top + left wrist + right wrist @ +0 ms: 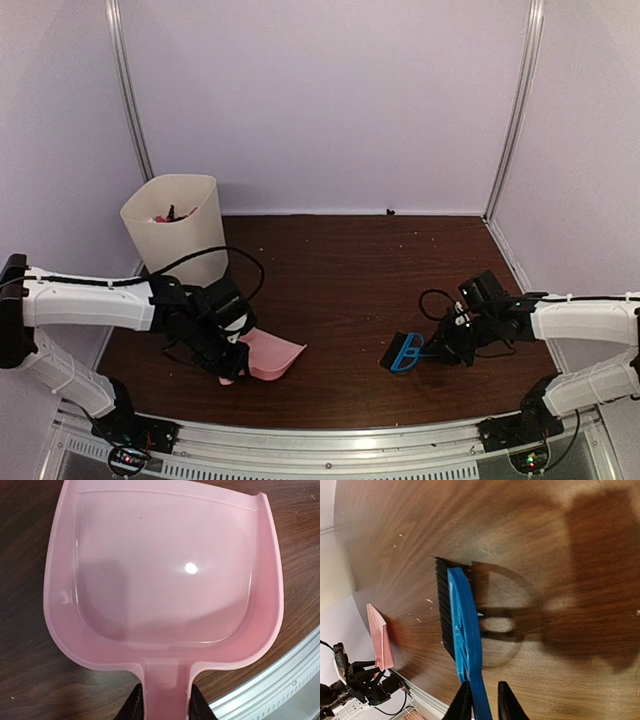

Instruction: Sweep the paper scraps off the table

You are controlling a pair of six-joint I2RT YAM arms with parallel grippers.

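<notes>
The white bin (185,250) stands at the back left. The dark wood table (340,270) carries just tiny pale paper scraps. My left gripper (228,362) (165,700) is shut on the handle of the empty pink dustpan (272,355) (165,580), low over the front left of the table. The blue hand brush (405,352) (462,615) stands edge-on at the front right. Its handle lies between the jaws of my right gripper (432,350) (483,685), against one finger, with a gap to the other.
The silver rail (350,440) (280,680) runs along the front edge, just in front of the dustpan handle. The dustpan also shows at the far left of the right wrist view (380,635). Pale walls with metal posts close the back and sides.
</notes>
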